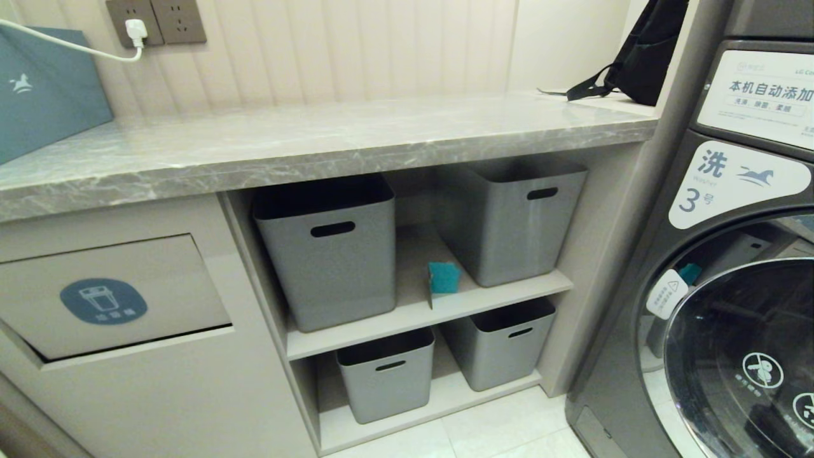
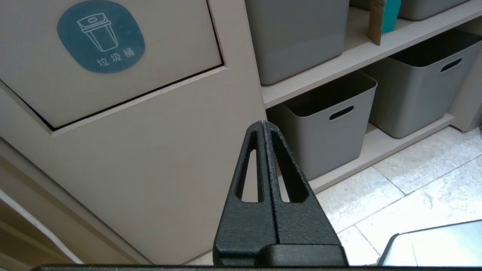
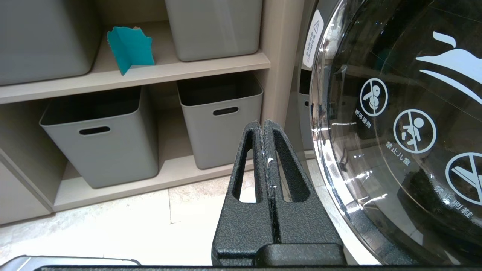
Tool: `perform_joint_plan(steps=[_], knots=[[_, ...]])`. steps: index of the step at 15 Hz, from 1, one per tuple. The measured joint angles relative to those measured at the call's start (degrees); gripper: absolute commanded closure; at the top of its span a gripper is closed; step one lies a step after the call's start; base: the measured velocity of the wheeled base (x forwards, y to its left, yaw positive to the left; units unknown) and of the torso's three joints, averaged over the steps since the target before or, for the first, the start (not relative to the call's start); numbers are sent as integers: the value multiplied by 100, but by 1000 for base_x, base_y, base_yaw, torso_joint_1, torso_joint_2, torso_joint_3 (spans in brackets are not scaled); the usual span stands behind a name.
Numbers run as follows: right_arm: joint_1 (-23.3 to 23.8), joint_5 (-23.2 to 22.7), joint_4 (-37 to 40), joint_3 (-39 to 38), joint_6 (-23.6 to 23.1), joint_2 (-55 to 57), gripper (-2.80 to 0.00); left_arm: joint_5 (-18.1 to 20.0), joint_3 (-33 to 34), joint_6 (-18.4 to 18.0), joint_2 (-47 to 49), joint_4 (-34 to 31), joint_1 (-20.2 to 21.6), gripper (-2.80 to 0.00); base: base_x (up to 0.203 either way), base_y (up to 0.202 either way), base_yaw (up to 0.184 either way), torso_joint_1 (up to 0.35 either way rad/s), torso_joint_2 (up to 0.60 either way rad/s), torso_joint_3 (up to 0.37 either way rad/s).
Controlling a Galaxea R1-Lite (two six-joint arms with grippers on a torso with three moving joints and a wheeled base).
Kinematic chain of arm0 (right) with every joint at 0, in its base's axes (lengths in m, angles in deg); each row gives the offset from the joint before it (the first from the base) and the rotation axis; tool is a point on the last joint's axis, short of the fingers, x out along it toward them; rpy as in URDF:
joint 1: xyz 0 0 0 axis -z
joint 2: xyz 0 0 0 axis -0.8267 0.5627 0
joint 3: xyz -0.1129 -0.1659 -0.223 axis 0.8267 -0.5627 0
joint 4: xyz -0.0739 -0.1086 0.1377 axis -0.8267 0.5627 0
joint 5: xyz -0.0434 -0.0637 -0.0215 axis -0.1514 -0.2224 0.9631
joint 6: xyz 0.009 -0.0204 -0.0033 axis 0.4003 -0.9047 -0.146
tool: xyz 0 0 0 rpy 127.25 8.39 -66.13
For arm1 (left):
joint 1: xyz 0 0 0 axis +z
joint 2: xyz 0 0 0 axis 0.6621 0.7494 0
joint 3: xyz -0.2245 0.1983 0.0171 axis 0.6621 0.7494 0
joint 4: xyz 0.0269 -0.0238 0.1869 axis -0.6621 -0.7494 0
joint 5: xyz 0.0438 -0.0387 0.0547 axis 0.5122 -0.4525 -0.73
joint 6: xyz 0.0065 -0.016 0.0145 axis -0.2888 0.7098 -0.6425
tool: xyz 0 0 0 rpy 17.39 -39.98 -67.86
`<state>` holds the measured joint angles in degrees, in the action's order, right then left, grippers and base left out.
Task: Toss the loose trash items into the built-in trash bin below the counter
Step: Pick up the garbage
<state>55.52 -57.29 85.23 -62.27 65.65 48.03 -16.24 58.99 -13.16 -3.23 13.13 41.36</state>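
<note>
Below the long grey marble-patterned counter point(image 1: 318, 143), as seen from the head, the beige flap of the built-in trash bin point(image 1: 114, 299), marked by a blue oval sticker with a white bin icon, is set into the cabinet front at the left. A small teal wrapper point(image 1: 443, 277) is stood on the upper shelf between two grey plastic storage boxes point(image 1: 331, 248), well apart from the flap; no arm is caught in this view, and no trash is seen on the slab.

From the left wrist, the left gripper point(image 2: 263, 124) is seen clenched on nothing and held low before the cabinet panel, below the bin flap point(image 2: 113, 60) and apart from it, presumably for travel. The teal piece point(image 2: 389, 9) is far off at the frame's edge.

From the right wrist, the right gripper point(image 3: 263, 123) is likewise pressed shut and empty, near the washing machine's glass door point(image 3: 395, 113). The wrapper point(image 3: 130, 49) lies beyond the tips, up on the shelf, untouched.
</note>
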Motion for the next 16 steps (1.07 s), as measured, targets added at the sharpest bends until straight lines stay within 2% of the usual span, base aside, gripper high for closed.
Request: perform_joint_plan(steps=[16], knots=[[0,0,0,0,-2,0,0,-5,2,29,-5,-5,0,0,0,0,0,0,0,0]])
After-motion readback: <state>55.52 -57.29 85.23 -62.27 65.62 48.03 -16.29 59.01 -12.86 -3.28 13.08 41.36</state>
